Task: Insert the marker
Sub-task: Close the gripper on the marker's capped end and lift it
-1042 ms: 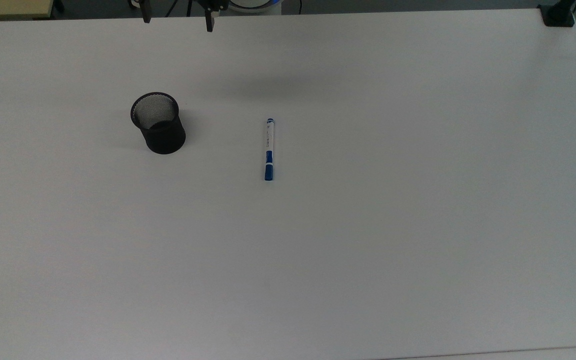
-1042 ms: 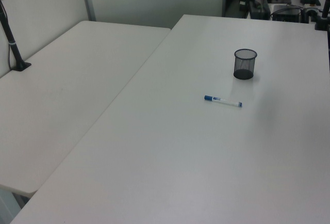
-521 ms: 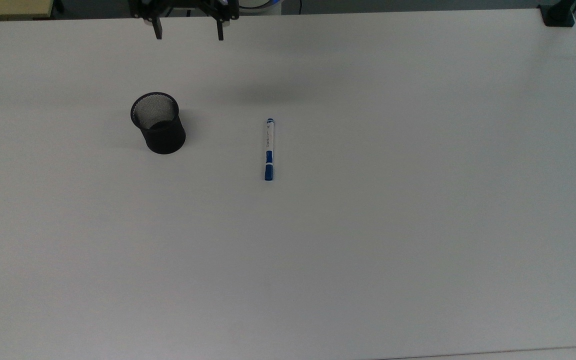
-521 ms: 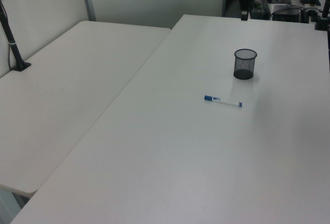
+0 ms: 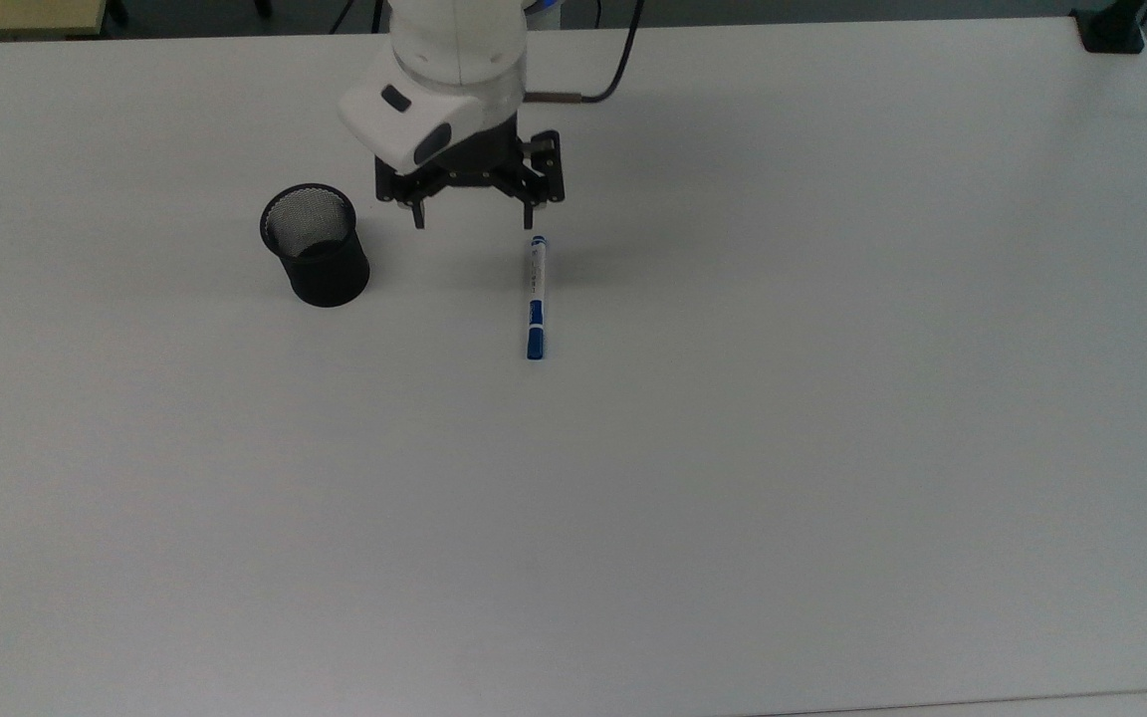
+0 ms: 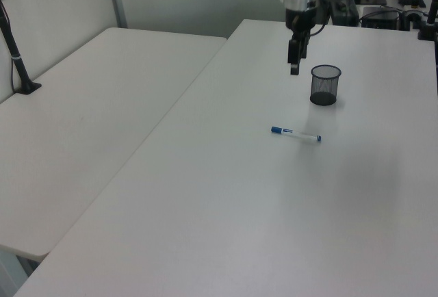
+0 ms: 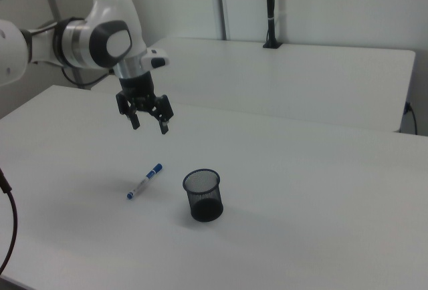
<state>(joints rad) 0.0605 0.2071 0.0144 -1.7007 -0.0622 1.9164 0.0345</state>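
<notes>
The marker (image 5: 536,297) lies flat on the white table (image 5: 733,448), blue cap toward the top view's bottom, well apart from the upright black mesh cup (image 5: 316,245) on the top view's left; the print on its white barrel cannot be read. The gripper (image 5: 474,218), fingers spread wide and holding nothing, hangs above the table between cup and marker. Half a second earlier it sat at the table's far edge; marker and cup have not moved.

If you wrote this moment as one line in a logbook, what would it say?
gripper: open, above table | marker: lying flat, untouched | mesh cup: upright, empty | step: approaching marker
</notes>
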